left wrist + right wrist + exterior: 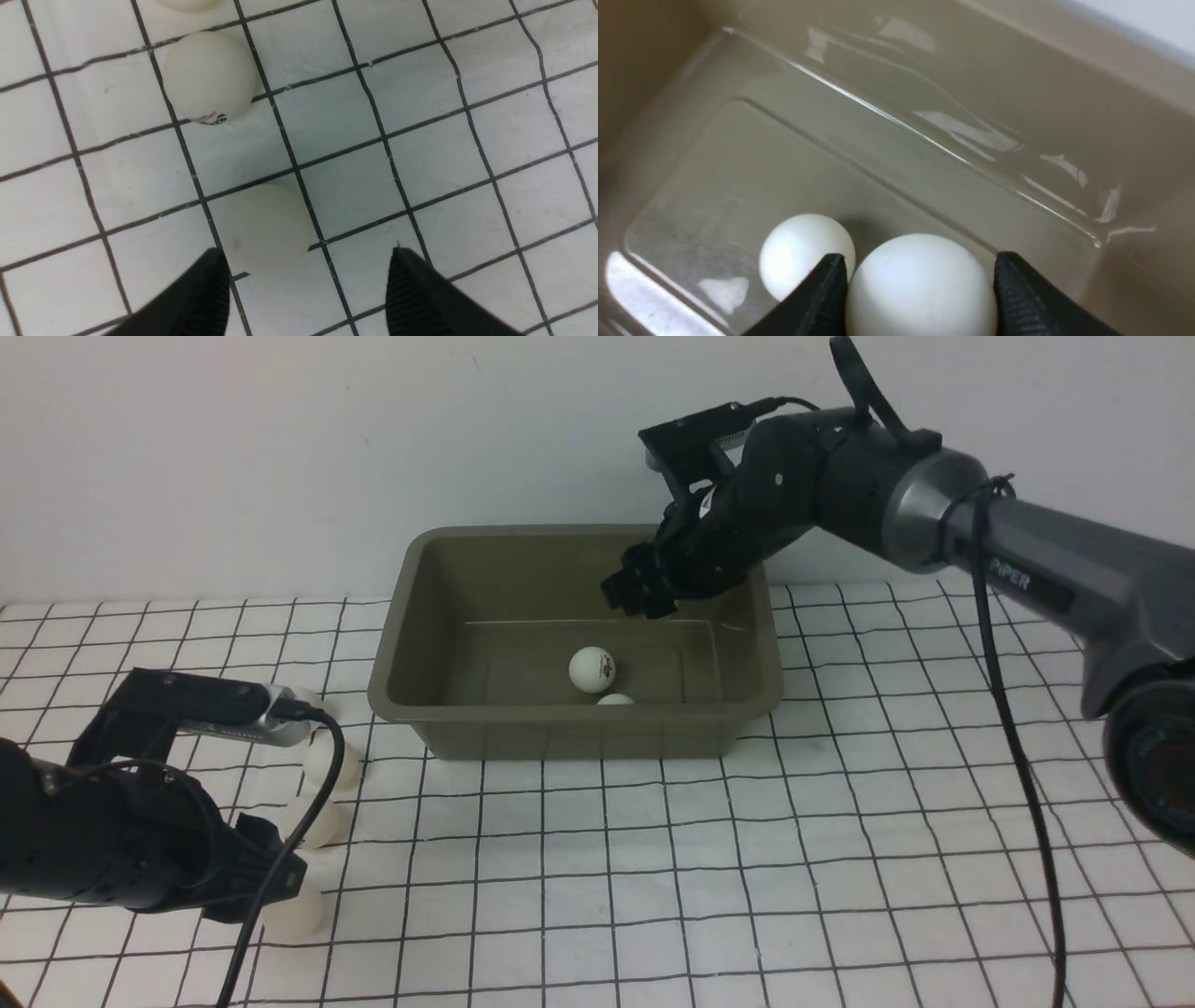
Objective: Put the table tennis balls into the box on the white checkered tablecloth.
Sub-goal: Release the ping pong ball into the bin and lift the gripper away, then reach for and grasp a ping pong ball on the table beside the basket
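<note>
Two end effectors to look at, Mia! How is the left end effector (306,259)?
Well, Ben, its fingers (205,298) stand wide apart and hold nothing. One plain ball (266,228) lies on the white checkered tablecloth (444,116), just beside one finger. A printed ball (210,77) lies farther out, apart from it.
Where on the desk is that?
Near the left edge, toward the near corner. A row of table tennis balls (301,915) lies there on the tablecloth, partly hidden by the arm.
And the right end effector (920,255)?
It is closed on a held ball (920,294); both fingers touch the ball. It hangs over the box (560,737), near the box's far right corner.
Is anything in the box?
Yes. A ball with a dark mark (592,668) lies on the box floor, and a second ball (615,699) peeks over the near wall right beside it.
Where is the box?
On the tablecloth, by the middle of the desk's far edge.
</note>
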{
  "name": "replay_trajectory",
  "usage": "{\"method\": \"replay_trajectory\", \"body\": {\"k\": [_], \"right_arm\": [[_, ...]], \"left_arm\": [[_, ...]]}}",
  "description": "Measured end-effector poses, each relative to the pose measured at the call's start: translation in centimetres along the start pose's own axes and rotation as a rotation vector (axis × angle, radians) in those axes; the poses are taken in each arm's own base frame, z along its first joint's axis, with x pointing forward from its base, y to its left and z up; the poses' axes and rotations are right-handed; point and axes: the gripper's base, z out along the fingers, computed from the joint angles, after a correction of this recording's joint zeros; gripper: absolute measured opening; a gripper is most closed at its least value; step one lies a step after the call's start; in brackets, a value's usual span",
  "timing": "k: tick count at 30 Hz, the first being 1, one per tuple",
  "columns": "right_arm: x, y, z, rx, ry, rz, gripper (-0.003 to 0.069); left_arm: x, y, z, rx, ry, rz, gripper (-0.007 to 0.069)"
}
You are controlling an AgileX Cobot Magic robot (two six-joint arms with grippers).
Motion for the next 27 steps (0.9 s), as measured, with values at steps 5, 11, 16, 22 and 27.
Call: {"method": "replay_trajectory", "body": {"k": [5, 11, 16, 22, 27], "right_arm": [[0.4, -0.1, 1.0, 0.001, 0.001, 0.002, 0.0381], [0.1, -0.1, 1.3, 0.001, -0.015, 0.005, 0.0444], [-1.2, -0.1, 0.4, -0.003, -0.062, 0.01, 0.0446], [-1.8, 0.0, -0.1, -0.006, -0.08, 0.009, 0.0446], [-1.7, 0.0, 0.0, -0.007, -0.076, -0.003, 0.0447]], "left_arm": [[0.0, 0.0, 0.1, -0.001, 0.002, 0.009, 0.0409], [0.2, 0.5, 1.7, -0.002, 0.048, -0.001, 0.0409], [0.3, 0.9, 2.7, -0.012, 0.066, -0.011, 0.0414], [0.3, 1.3, 3.8, -0.022, 0.081, -0.024, 0.0462], [-0.4, 1.6, 4.4, -0.017, 0.08, -0.038, 0.0482]]}}
